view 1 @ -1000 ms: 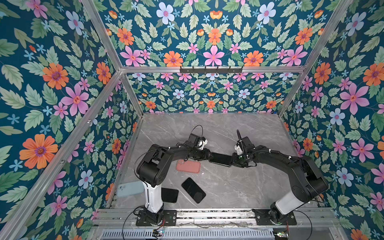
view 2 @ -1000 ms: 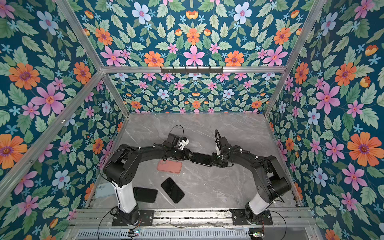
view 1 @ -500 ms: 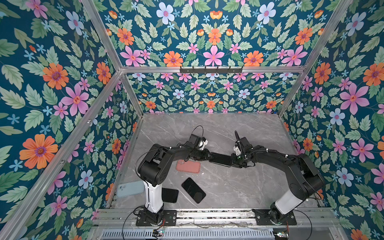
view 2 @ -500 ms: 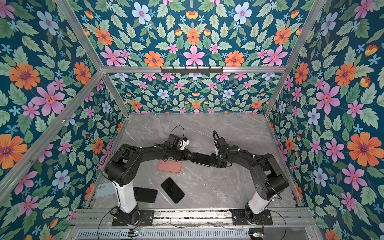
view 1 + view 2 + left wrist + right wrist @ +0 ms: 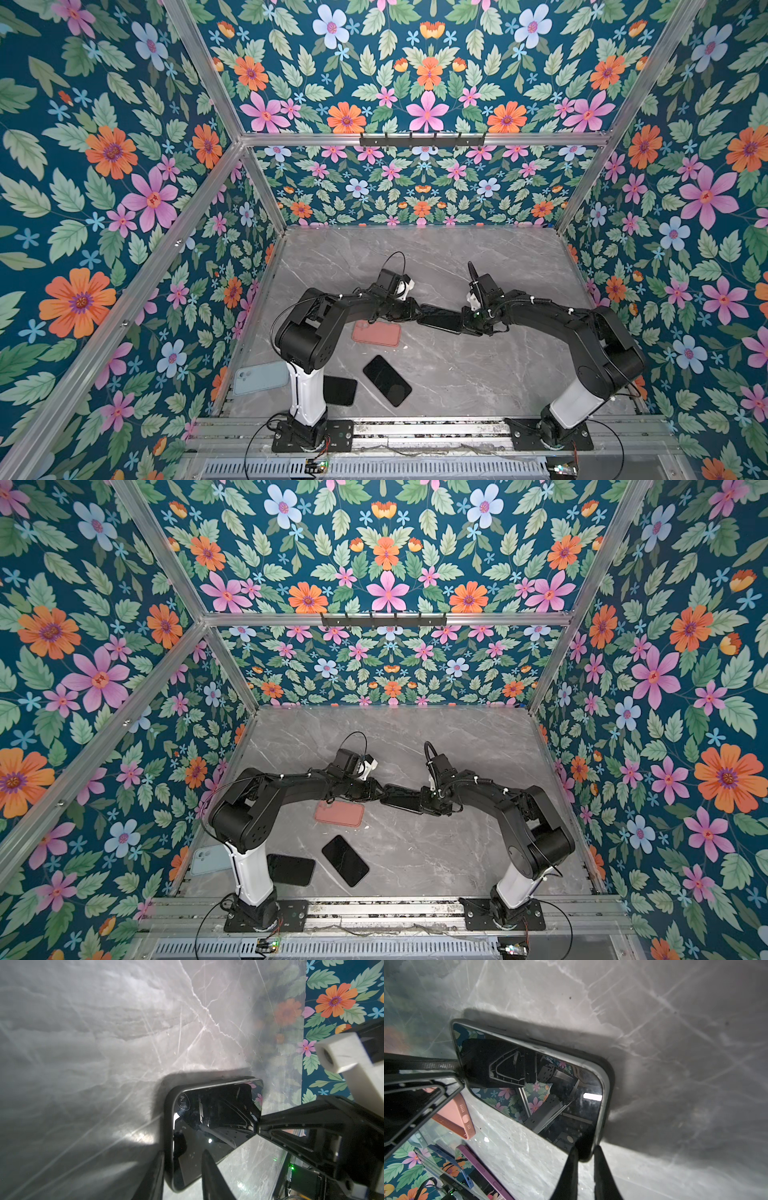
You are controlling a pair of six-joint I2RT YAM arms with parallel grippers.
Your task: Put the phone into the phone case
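Holds the phone [image 5: 440,318] by its two short ends, out in the middle of the surface [image 5: 457,374], between the two arms in both top views. Pinches one end with the left gripper [image 5: 182,1152], fingers [image 5: 211,1176] narrowed onto it, one on the glass and one behind the dark rim. Pinches the opposite corner with the right gripper [image 5: 585,1148], fingers [image 5: 570,1174] nearly together, again across the thickness. Grips through the thickness and not across the width, likely to squeeze glass and backing together, not merely to carry. Shows, in the right wrist view, a pale metal edge inside a thicker black rim: judged to be the phone case [image 5: 610,1088] already around the phone, possibly with a corner left to snap home. Cannot tell whether lifted clear of the surface or resting on it; casts a close, dark shadow either way. Takes both ends at once, probably to stop any pivoting under the press. Leaves a salmon case [image 5: 376,332] just beside the left gripper, a second black phone [image 5: 386,380] nearer the front, a dark slab [image 5: 340,390] by the left arm's base and a pale blue case [image 5: 259,376] at the left edge, all untouched. Calls next for a firm, even squeeze along the rim; risks a slip on slick glass or a popped corner.
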